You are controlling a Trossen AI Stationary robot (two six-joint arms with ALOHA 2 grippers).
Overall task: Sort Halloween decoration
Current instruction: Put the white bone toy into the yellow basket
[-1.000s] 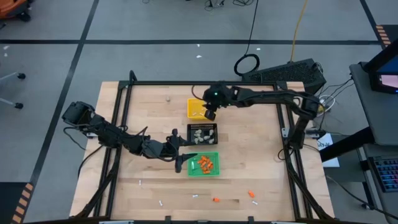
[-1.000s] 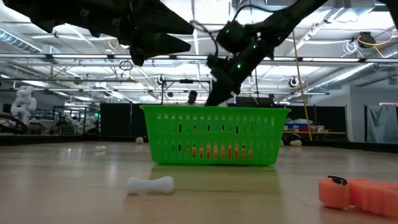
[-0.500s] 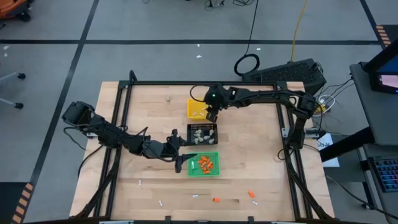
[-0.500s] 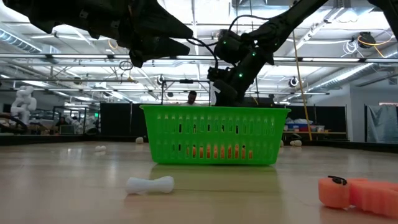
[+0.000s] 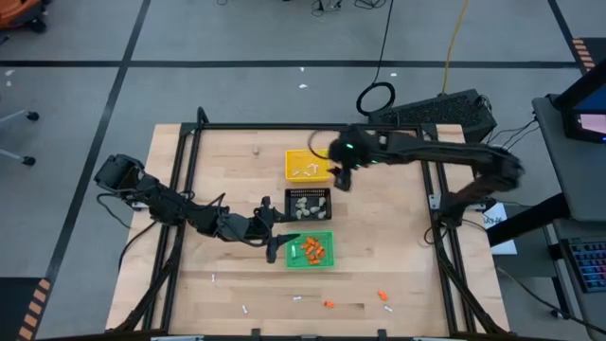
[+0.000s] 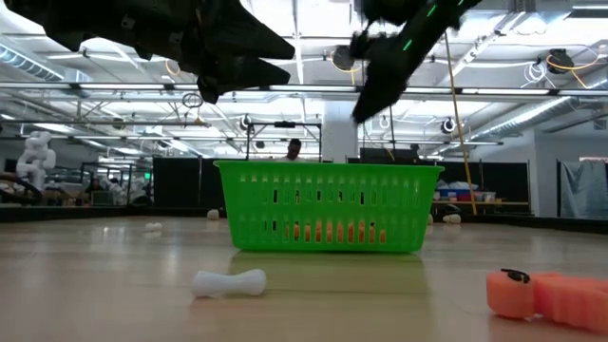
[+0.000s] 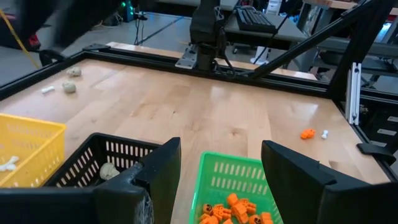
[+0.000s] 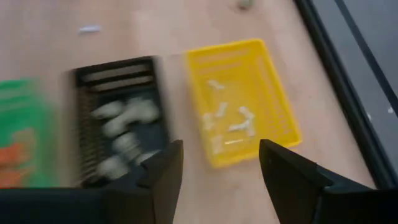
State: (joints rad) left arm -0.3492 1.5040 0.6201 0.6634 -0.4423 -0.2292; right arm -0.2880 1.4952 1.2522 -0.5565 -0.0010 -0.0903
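Observation:
Three small trays stand in a row mid-table: a yellow tray (image 5: pixel 305 167) holding thin white sticks (image 8: pixel 229 122), a black tray (image 5: pixel 308 204) with beige-grey lumps (image 8: pixel 124 119), and a green tray (image 5: pixel 311 249) with orange bits (image 7: pixel 235 208). My right gripper (image 8: pixel 217 167) (image 5: pixel 343 178) hangs open and empty in the air, just right of the yellow tray. My left gripper (image 7: pixel 221 174) stands open and empty, in the air at the left side of the green tray (image 5: pixel 275 246). Loose pieces lie near the front edge: an orange bit (image 5: pixel 329 304), another orange bit (image 5: pixel 383 296), and a white stick (image 5: pixel 244 310).
A black frame rail (image 5: pixel 312 127) runs round the tabletop. A beige lump (image 5: pixel 256 149) lies at the far left, and more white sticks (image 5: pixel 296 298) lie near the front. In the low view a white stick (image 6: pixel 228 281) and an orange bit (image 6: pixel 546 294) lie before the green tray (image 6: pixel 328 204).
My right gripper has risen from low over the yellow tray and swung toward the table's right edge, leaving the tray uncovered. My left arm has kept still.

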